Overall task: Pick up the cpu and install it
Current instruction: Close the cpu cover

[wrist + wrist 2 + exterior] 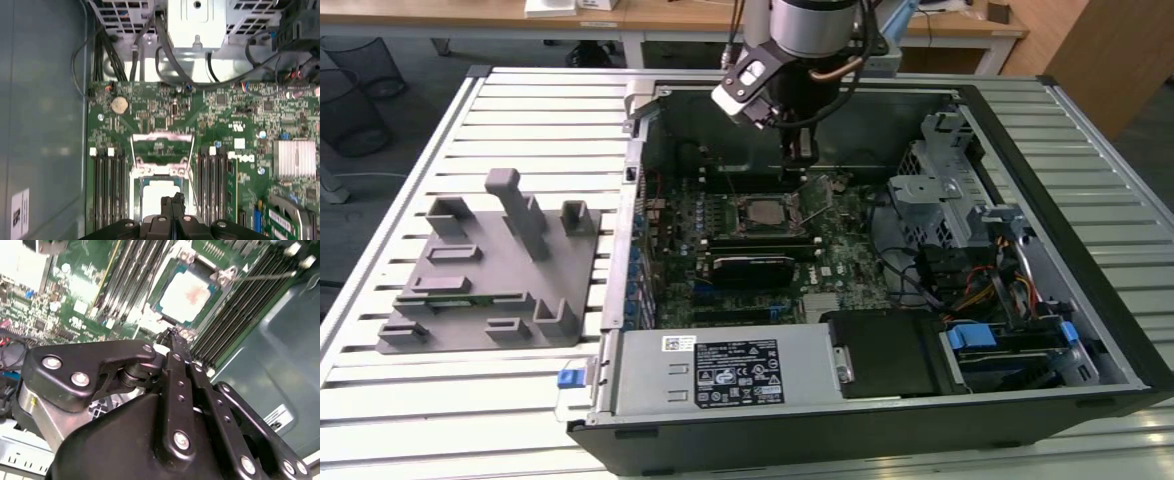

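Silvery cpu (187, 294) flat on green motherboard (75, 285), pincer (174, 336) just above it, narrow, holding nothing

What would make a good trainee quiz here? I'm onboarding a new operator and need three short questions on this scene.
1. Where does the cpu lie?
2. True or false: the gripper holds the cpu.
3. The grey fixture stands: A) on the slatted table, at the exterior view's left of the computer case; B) inside the case; C) on top of the arm.

Key
1. In the socket on the motherboard, silvery top bare.
2. False: its fingers are shut on nothing, over the cpu.
3. A
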Motion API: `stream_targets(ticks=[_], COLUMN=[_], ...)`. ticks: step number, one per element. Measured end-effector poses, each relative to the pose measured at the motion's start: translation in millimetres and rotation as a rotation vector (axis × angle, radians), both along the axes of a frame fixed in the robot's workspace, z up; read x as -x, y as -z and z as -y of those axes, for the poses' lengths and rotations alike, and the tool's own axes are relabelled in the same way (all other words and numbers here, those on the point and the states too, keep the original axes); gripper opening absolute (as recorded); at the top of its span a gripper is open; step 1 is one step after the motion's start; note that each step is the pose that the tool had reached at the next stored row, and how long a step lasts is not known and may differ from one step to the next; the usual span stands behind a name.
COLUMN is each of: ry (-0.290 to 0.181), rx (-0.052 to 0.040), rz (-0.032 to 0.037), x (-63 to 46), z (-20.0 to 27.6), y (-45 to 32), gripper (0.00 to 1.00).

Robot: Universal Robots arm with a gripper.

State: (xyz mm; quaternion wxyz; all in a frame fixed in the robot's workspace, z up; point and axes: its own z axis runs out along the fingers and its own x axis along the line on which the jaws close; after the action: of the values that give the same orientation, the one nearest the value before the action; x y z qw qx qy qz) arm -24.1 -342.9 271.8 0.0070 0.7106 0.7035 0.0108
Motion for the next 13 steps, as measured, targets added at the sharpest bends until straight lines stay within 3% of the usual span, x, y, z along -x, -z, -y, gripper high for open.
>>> stream_targets(ticks=[7,13], ry=[0.000,0.000], rx=[-0.0004,-0.0002], rz=[0.0001,0.0000], x=[-2.9,-19.5], z=[0.0,0.0], y=[-4.5,-4.5], gripper=[0.11,0.11])
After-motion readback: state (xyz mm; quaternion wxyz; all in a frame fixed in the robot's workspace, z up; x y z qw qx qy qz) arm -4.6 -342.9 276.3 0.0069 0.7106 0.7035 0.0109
